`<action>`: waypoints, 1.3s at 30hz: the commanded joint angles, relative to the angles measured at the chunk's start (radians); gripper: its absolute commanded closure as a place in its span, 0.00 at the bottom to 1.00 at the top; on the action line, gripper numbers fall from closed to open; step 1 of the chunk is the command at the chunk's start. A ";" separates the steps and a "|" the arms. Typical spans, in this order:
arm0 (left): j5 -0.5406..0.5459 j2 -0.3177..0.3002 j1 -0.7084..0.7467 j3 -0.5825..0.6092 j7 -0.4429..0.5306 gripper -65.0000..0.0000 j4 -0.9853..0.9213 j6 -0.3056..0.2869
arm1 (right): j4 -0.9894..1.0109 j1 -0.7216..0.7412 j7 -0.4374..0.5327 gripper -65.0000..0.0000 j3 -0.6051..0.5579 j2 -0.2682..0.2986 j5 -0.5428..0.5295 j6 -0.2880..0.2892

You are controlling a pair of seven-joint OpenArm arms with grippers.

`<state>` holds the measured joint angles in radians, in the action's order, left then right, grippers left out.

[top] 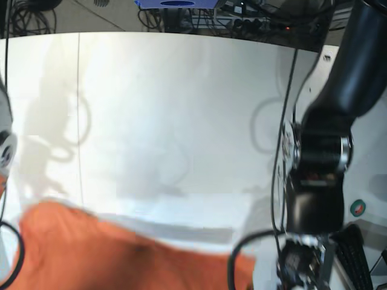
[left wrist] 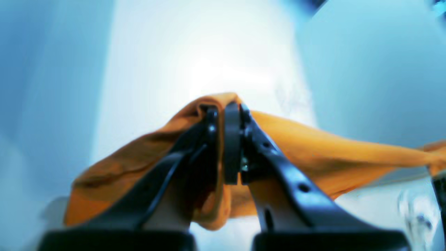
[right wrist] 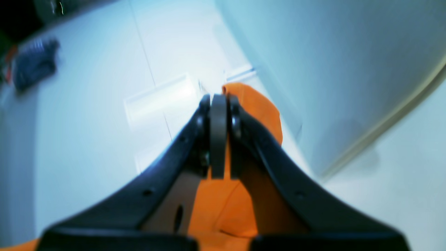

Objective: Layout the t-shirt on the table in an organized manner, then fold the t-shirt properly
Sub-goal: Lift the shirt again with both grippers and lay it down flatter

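The bright orange t-shirt [top: 91,248] hangs stretched and blurred above the near part of the white table [top: 181,109]. In the left wrist view my left gripper [left wrist: 226,108] is shut on a bunched edge of the t-shirt [left wrist: 313,146], whose cloth runs taut toward the right. In the right wrist view my right gripper [right wrist: 218,101] is shut on another part of the t-shirt [right wrist: 258,108], with cloth hanging below the jaws. In the base view the left arm [top: 320,163] stands at the right; the right arm [top: 5,151] shows only at the left edge.
A thin dark seam [top: 78,109] crosses the table near its left side. Cables and equipment [top: 242,15] lie beyond the far edge. A dark blurred object [right wrist: 33,64] sits off to the left in the right wrist view.
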<state>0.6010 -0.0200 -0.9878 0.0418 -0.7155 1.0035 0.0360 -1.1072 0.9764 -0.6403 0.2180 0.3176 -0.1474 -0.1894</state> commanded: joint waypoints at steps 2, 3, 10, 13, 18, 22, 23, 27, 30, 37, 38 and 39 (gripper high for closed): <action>0.004 0.010 -0.075 -0.003 0.024 1.00 0.039 -0.005 | -0.044 0.083 0.026 1.00 -0.021 0.039 0.010 0.001; 0.004 0.012 -0.076 -0.003 0.024 1.00 0.056 -0.005 | -0.064 0.088 0.026 1.00 -0.035 0.050 0.009 0.001; 0.001 0.016 0.160 0.003 0.023 1.00 0.200 -0.005 | -0.166 -0.170 0.030 1.00 -0.048 0.053 0.006 -0.005; -0.005 0.012 0.321 0.008 0.023 1.00 0.225 -0.005 | -0.166 -0.337 0.037 1.00 -0.001 0.013 0.004 -0.006; -0.026 0.010 0.545 0.010 0.027 1.00 0.156 -0.006 | -0.092 -0.606 0.178 1.00 0.119 -0.087 0.006 -0.006; -0.103 0.010 0.668 0.010 0.060 1.00 0.120 -0.008 | 0.020 -0.755 0.293 1.00 0.128 -0.127 0.004 -0.005; -0.115 0.010 0.700 0.010 0.072 1.00 0.120 -0.008 | 0.029 -0.790 0.320 1.00 0.128 -0.134 0.004 -0.005; -0.126 0.009 0.777 0.010 0.070 1.00 0.122 -0.008 | -0.001 -0.908 0.351 1.00 0.128 -0.160 0.004 -0.005; -0.122 -0.016 0.821 0.010 0.070 1.00 0.122 -0.008 | -0.073 -0.986 0.351 1.00 0.128 -0.188 0.004 -0.003; -0.118 -0.039 0.869 0.000 0.067 1.00 0.163 -0.008 | -0.189 -1.091 0.350 1.00 0.119 -0.209 0.004 -0.003; -0.118 -0.039 0.880 -0.001 0.060 1.00 0.188 -0.008 | -0.196 -1.098 0.350 1.00 0.119 -0.209 0.004 -0.003; -0.118 -0.045 0.889 -0.003 0.046 1.00 0.214 -0.008 | -0.201 -1.105 0.348 1.00 0.119 -0.209 0.004 -0.003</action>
<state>0.4763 -0.0628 -0.0803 0.0410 -0.6827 1.1992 0.0299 -1.2926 -0.1322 -0.3077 0.3359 0.0986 -0.1493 -0.1902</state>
